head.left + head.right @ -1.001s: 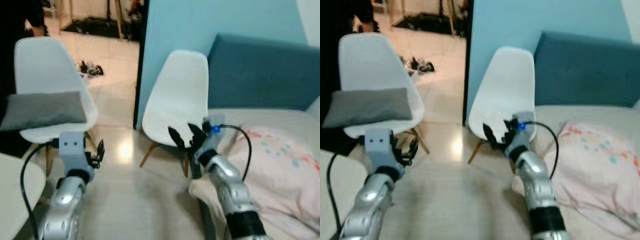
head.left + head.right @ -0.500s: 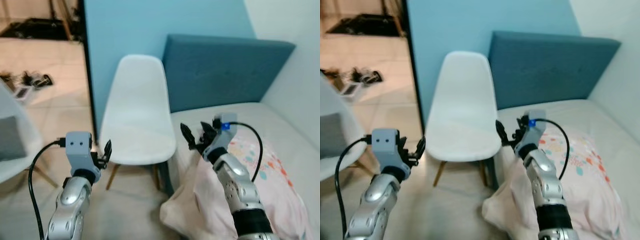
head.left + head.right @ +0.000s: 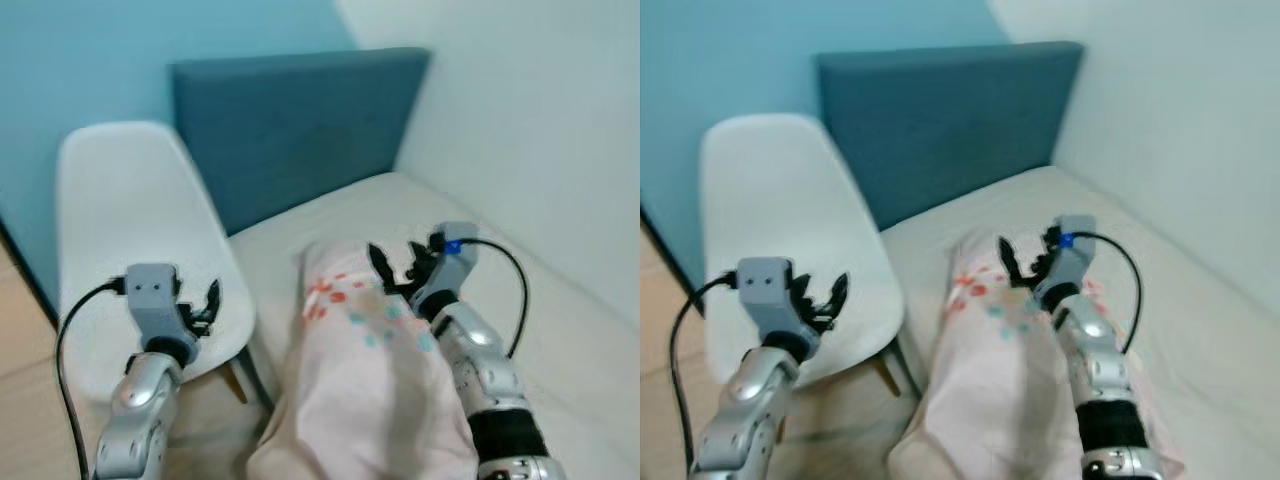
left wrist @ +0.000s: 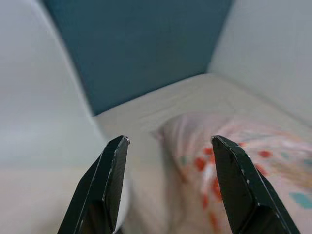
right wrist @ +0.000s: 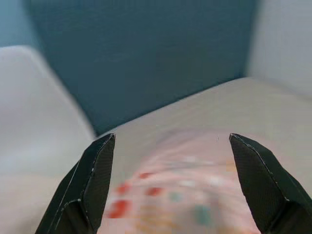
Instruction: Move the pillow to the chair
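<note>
You face the bed, with its blue headboard against the wall. The white chair stands just beside the bed's left edge, seat bare. The floral pillow lies on the bed along that same edge, nearest the chair. Your right gripper hovers over the pillow's far end, fingers spread wide, holding nothing. Your left gripper hangs over the chair seat, also wide open and empty. You are at the reach stage, I judge; next, keep turning right to face the pillow, both grippers still raised and open.
</note>
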Robot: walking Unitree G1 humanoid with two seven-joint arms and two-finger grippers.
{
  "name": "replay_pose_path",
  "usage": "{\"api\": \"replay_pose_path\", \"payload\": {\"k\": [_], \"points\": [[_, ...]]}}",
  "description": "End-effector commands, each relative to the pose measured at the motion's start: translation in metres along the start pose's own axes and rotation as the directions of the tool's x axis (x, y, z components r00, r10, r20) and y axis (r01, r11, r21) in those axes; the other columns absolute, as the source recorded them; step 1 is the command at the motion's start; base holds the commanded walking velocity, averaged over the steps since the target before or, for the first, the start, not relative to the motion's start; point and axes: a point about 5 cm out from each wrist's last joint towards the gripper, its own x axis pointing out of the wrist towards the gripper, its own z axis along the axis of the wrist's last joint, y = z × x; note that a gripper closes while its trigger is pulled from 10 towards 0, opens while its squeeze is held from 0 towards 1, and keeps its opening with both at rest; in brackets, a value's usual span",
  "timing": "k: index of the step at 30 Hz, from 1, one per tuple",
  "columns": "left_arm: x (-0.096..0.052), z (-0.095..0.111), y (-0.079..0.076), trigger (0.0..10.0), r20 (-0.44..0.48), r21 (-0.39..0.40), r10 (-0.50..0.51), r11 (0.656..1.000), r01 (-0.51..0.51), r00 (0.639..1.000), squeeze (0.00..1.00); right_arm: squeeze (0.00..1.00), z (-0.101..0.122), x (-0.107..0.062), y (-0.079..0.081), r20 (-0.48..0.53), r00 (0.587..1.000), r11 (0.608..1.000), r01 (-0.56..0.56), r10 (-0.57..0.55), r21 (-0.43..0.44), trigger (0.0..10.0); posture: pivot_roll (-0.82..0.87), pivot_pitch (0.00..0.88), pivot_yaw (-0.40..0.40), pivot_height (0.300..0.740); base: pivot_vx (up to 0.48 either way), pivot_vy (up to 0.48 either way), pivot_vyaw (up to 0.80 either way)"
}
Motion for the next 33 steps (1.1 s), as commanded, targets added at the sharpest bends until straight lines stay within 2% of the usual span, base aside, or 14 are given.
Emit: {"api": "replay_pose_path", "payload": {"k": [1,4,16,19,22,27,33], "points": [[-0.003,-0.005,0.001,10.0,-0.018,-0.009,-0.002,1.000,0.002,1.000,0.00,0.00,-0.004,0.001,-0.005,-0.023,0.999,0.999,0.033,-0.033,-0.023,10.0,-0.02,0.000,-0.133,0.740,0.000,0.000,-0.79],[-0.003,-0.005,0.000,10.0,-0.017,-0.013,-0.005,1.000,0.005,1.000,0.00,0.00,-0.005,0.001,-0.010,-0.045,0.997,0.997,0.061,-0.064,-0.055,10.0,-0.02,0.000,-0.133,0.740,0.000,0.000,-0.80],[-0.002,-0.003,0.001,10.0,-0.011,-0.008,0.007,1.000,-0.007,1.000,0.00,0.00,-0.017,0.001,-0.018,-0.134,0.988,0.996,0.076,-0.081,-0.045,10.0,-0.02,0.000,-0.132,0.740,0.000,0.000,-0.79],[-0.002,-0.002,0.004,10.0,-0.010,0.003,0.033,0.999,-0.033,0.999,0.00,0.00,-0.024,0.005,-0.015,-0.196,0.981,1.000,0.013,-0.016,-0.014,10.0,-0.02,0.000,-0.129,0.740,0.000,0.000,0.00],[-0.002,-0.002,0.005,10.0,-0.013,0.011,0.050,0.999,-0.049,0.999,0.00,0.00,-0.024,0.008,-0.013,-0.204,0.979,1.000,-0.009,0.008,-0.002,10.0,-0.02,0.000,-0.128,0.740,0.000,0.000,0.00],[-0.002,-0.003,0.007,10.0,-0.023,0.019,0.068,0.998,-0.068,0.997,0.00,0.00,-0.024,0.012,-0.016,-0.218,0.976,1.000,-0.003,0.005,0.011,10.0,-0.02,0.000,-0.125,0.740,0.000,-0.384,0.00],[-0.002,-0.001,0.014,10.0,-0.024,-0.008,0.124,0.992,-0.125,0.992,0.00,0.00,-0.019,0.020,-0.016,-0.241,0.970,0.996,-0.017,0.037,0.086,10.0,-0.02,0.000,-0.121,0.740,0.000,0.000,0.00]]}}
